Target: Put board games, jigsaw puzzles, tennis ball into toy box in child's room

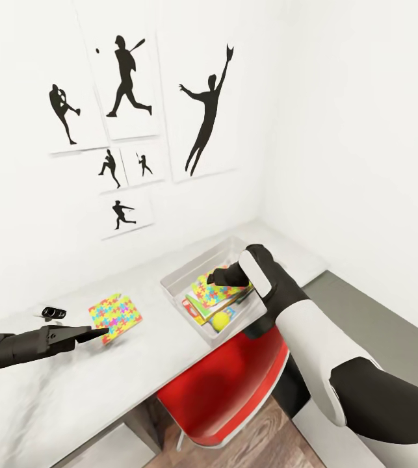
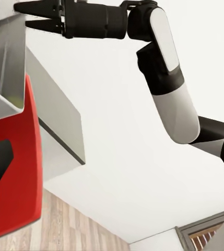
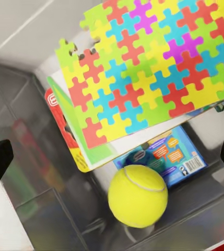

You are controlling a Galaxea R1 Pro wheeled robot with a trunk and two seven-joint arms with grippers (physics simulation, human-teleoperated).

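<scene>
**One puzzle left outside the toy box**

The toy box (image 1: 176, 286) sits on the bench (image 1: 72, 390) against the wall. Inside it lie a jigsaw puzzle (image 3: 153, 73) on top of a green-and-white board game (image 3: 75, 136), with a red-edged game (image 3: 51, 102) beneath, a smaller blue board game (image 3: 169, 154) lower down and the tennis ball (image 3: 138, 196) resting on the box floor beside it.

The right tool (image 1: 216, 278) hangs just over the box, fingertips spread and holding nothing. The second jigsaw puzzle (image 1: 114, 315) is tilted up off the bench beside the toy box, apart from it. The left tool (image 1: 95, 335) points at the near edge of that puzzle; its fingers are spread wide open, and they have no grip on it. A small dark object (image 1: 53, 313) sits beyond the puzzle, farther from the box.

The step in hand looks like fetching this last puzzle. Next, the left tool would need a firm pinch on the thin edge, a lift, and a carry over the box rim.
</scene>
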